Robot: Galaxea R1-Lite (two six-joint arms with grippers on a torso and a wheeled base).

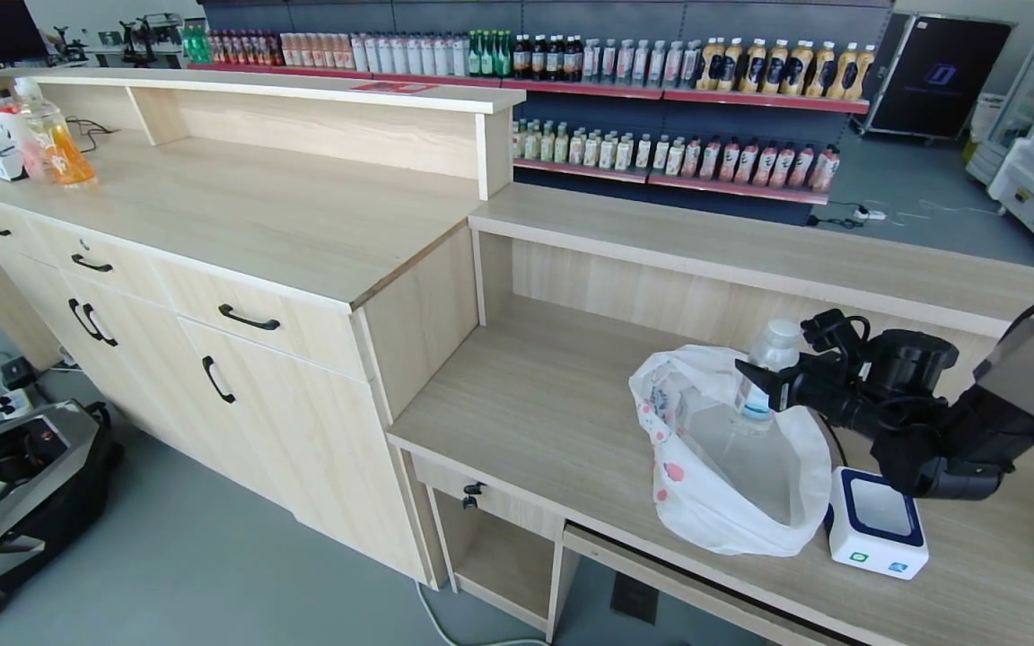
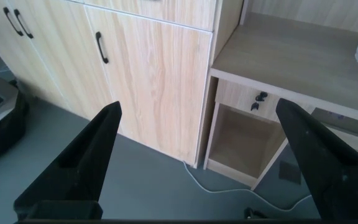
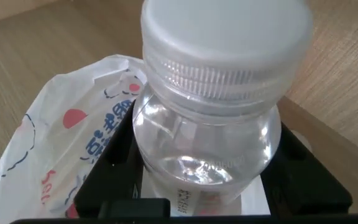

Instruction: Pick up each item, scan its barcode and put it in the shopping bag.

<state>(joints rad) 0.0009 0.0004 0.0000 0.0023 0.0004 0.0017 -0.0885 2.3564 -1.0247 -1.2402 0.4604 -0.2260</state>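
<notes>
Spanning the head view from 12 to 2 o'clock, the drinks shelf (image 1: 661, 90) is stocked in rows. The tall worktop (image 1: 239, 215) runs from 9 o'clock to centre. An orange bottle (image 1: 50, 139) stands at its 10 o'clock end. The low worktop (image 1: 535, 395) occupies 3 to 5 o'clock.

The shopping bag (image 1: 723, 489) lies on the low worktop at 4 o'clock with its mouth open. The scanner (image 1: 876, 525) sits just beside the bag, at the bag's 4 o'clock.

The clear bottle (image 1: 764, 372) has a white cap and stands upright in the open mouth, at the bag's 1 o'clock. Its base is inside the bag.

The right claw (image 1: 773, 381) is clamped on the clear bottle's body below the shoulder. The left claw (image 2: 199, 109) is spread wide and holds nothing. It hangs above the floor (image 2: 135, 180) before the cabinet doors (image 2: 154, 81).
</notes>
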